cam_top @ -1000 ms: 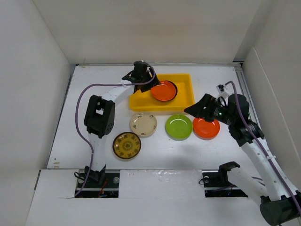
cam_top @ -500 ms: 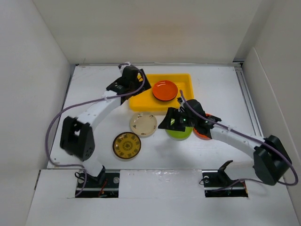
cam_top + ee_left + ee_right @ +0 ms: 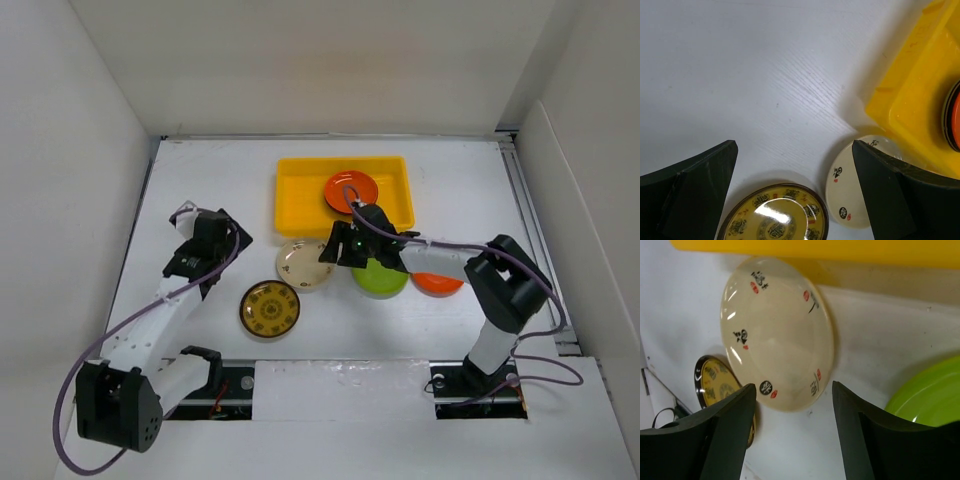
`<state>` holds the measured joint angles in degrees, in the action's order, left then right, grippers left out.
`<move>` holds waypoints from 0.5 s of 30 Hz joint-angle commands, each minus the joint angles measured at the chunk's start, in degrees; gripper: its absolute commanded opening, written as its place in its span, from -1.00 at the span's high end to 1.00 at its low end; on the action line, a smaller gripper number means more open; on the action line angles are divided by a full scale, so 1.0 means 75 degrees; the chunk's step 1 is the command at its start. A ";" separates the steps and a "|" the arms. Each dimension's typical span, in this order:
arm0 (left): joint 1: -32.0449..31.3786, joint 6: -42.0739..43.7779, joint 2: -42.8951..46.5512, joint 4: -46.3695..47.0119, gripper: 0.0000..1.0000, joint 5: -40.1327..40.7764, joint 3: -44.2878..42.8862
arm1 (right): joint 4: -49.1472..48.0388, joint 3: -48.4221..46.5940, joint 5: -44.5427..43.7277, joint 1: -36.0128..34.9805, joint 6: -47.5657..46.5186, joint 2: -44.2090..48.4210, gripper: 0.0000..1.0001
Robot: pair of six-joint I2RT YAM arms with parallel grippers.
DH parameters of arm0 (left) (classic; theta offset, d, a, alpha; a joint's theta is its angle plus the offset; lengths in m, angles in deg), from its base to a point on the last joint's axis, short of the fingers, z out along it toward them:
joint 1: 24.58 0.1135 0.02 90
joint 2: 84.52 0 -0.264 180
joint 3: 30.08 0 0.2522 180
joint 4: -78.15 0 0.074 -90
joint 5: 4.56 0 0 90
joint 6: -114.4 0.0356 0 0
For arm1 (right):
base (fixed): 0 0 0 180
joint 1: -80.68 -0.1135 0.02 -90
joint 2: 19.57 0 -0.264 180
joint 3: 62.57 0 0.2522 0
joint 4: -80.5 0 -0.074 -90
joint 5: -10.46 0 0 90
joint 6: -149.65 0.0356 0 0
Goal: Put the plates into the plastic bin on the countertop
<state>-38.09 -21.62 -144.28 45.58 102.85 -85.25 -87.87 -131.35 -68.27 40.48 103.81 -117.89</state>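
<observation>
On the white tabletop [image 3: 210, 180], just beside the near wall of the shallow bright yellow plastic bin [image 3: 300, 200], lies the small round cream plate [image 3: 777, 335], which I judge to be the next one to go in. My right gripper [image 3: 794, 390] hangs right at it. In the right wrist view the plate's near rim sits between the two dark fingertips, and the rest of the plate stretches ahead towards the bin. The jaws stand partly apart with nothing in them, and I see no contact with the rim. The plate is round, so there is no long axis to line up with; only the rim facing the gripper counts. The right arm is plainly the nearer one. My left gripper [image 3: 205, 243] is well apart to the left, jaws spread wide and empty, looking down on the brown-gold patterned plate [image 3: 774, 215].

The cream plate is glossy and shallow, with small black characters and red seal marks around its inner face. It lies flat, as far as I can tell. A round green plate [image 3: 380, 277] lies just beside the right gripper on its other side. Beyond that is an orange plate [image 3: 441, 284], partly hidden by the arm. A second orange plate [image 3: 351, 190] already rests in the bin, with a dark rim showing round it.
</observation>
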 commanded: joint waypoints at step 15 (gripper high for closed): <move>-0.0272 -0.0544 0.1055 -0.0363 -1.00 0.0269 0.0904 | -0.0501 -0.0527 -0.0647 -0.0053 0.0603 -0.0988 0.44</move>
<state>-39.97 -24.97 -136.61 43.27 103.96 -79.00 -88.98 -133.15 -72.53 40.48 107.31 -124.91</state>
